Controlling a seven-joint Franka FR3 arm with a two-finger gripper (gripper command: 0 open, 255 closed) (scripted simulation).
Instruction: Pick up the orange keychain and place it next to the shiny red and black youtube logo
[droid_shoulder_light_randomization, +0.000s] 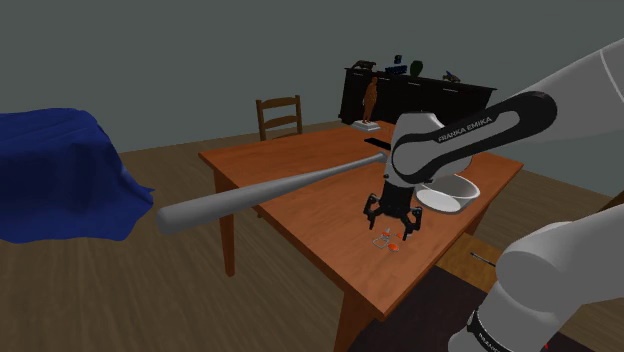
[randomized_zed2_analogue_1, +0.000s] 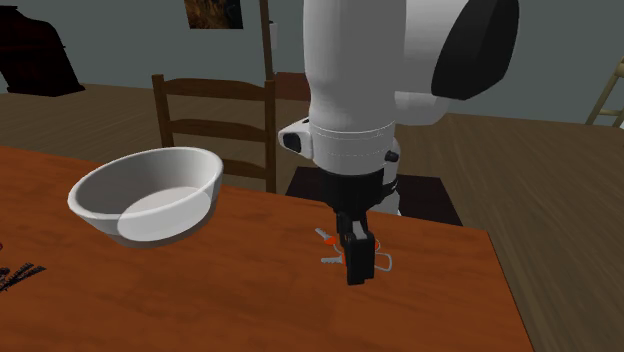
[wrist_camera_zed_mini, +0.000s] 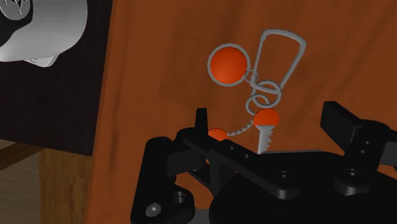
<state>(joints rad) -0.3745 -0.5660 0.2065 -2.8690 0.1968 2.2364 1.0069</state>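
Observation:
The orange keychain lies flat on the brown wooden table, close to its edge by the stand. It has an orange disc, a grey carabiner, rings and a small key with an orange head. My black gripper hangs open just above it, fingers apart on either side of the key and not touching it. The gripper and the keychain also show from the shoulder, and the gripper over the keychain from the second exterior view. A small dark flat thing lies further back; I cannot tell if it is the logo.
A grey baseball bat lies across the table, overhanging the shoulder view's left side. A white bowl stands beside the gripper. A wooden chair is behind the table, a blue cloth to the left, a dark cabinet at the back.

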